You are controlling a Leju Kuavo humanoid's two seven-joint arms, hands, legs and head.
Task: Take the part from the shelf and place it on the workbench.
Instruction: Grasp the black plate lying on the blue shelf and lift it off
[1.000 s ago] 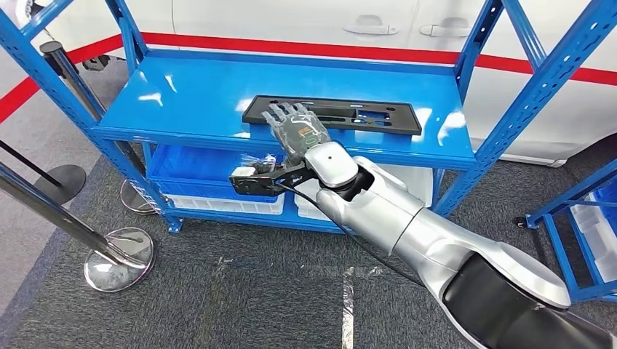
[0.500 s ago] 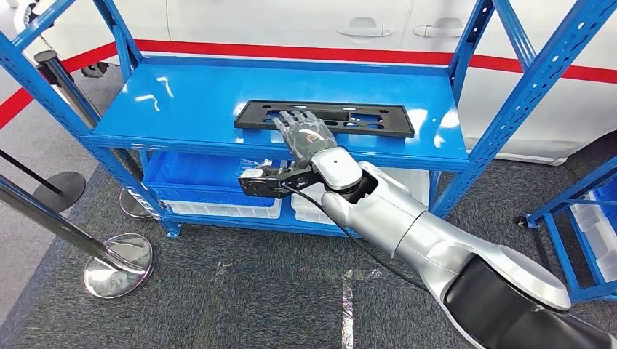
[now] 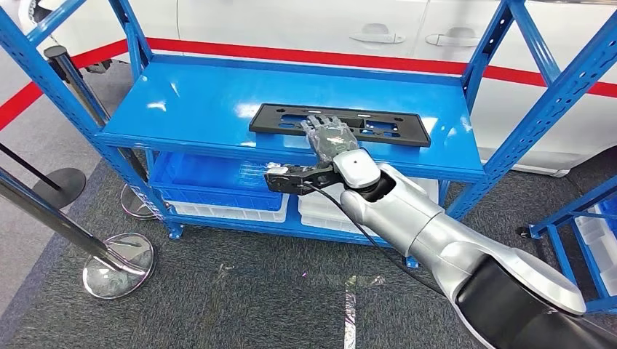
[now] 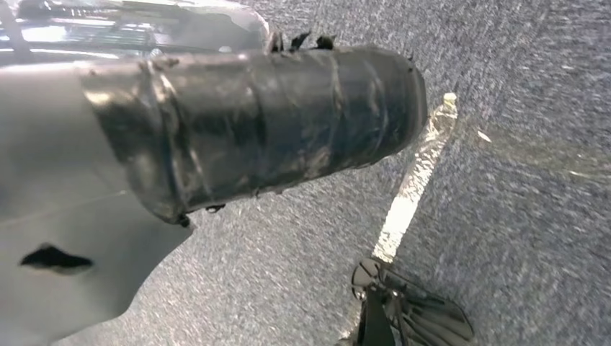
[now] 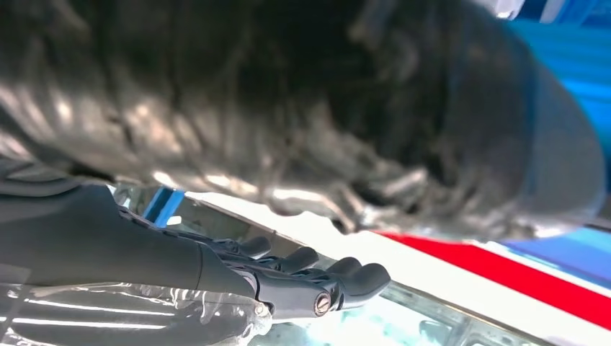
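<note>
The part is a long flat black plate [image 3: 385, 125] with cut-outs, lying on the top level of the blue shelf [image 3: 196, 102]. My right hand [image 3: 329, 138] reaches in over the shelf's front edge, its palm facing down over the middle of the plate. Its dark fingers [image 5: 317, 277] are stretched out flat and apart, holding nothing. Whether they touch the plate I cannot tell. My left hand [image 4: 259, 126] hangs low over the grey carpet, seen so close and blurred that its fingers cannot be made out.
Blue and white bins [image 3: 218, 182] fill the shelf's lower level. Chrome stanchion bases [image 3: 116, 262] and slanting poles stand at the left. A white car with a red stripe [image 3: 378, 36] is behind the shelf. Another blue rack [image 3: 582, 218] stands at the right.
The camera has shifted a little. My right hand has slid further over the plate, from near its left end toward its middle. The plate has not moved on the shelf.
</note>
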